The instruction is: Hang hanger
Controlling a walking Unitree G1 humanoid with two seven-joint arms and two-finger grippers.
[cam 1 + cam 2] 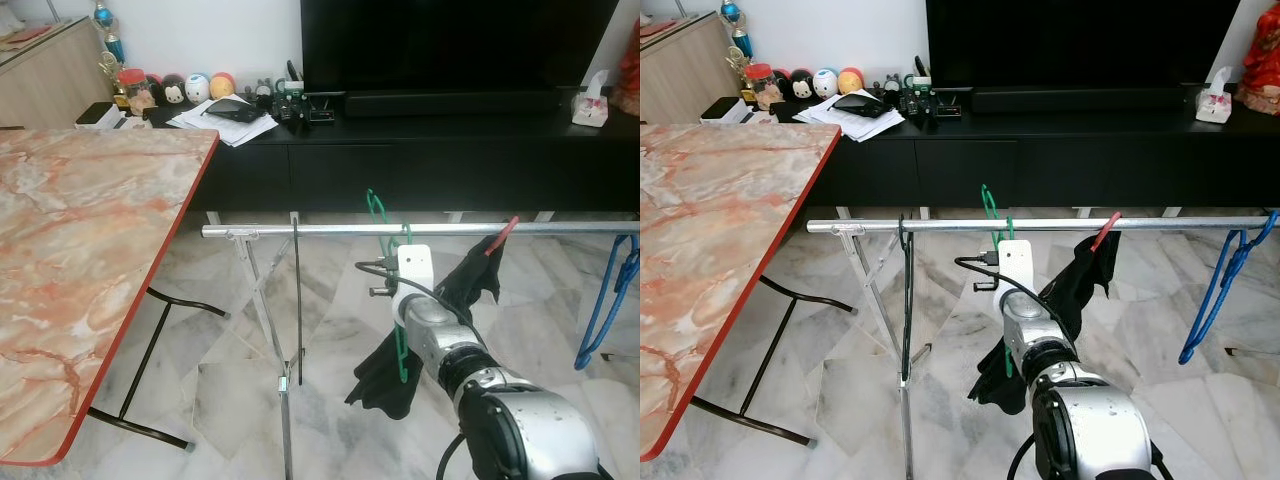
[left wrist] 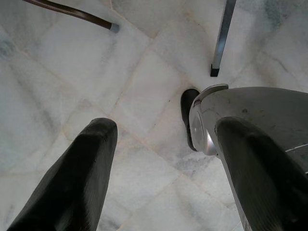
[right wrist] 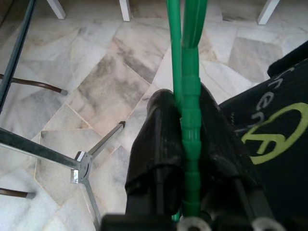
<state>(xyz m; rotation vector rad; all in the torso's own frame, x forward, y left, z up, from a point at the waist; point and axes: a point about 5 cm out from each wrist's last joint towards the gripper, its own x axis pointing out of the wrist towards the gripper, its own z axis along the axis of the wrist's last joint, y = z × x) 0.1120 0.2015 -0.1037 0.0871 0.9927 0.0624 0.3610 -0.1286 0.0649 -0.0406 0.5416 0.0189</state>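
We're clamping our right gripper [image 3: 185, 130] on the green hanger [image 1: 402, 330], its hook [image 1: 376, 208] at the metal rail [image 1: 300, 230]. Left gripper [image 2: 163, 163] is hanging w/ fingers apart over the marble floor [image 2: 96, 72].

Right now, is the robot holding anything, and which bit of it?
Yes. The right gripper is shut on the green hanger, pinching its thin stem. The left gripper is open above the floor, holding nothing.

You see a metal drying rail [image 1: 330, 229] carrying a green hanger [image 1: 379, 212], a red hanger [image 1: 503, 234] with dark cloth, and a blue hanger [image 1: 612, 290].
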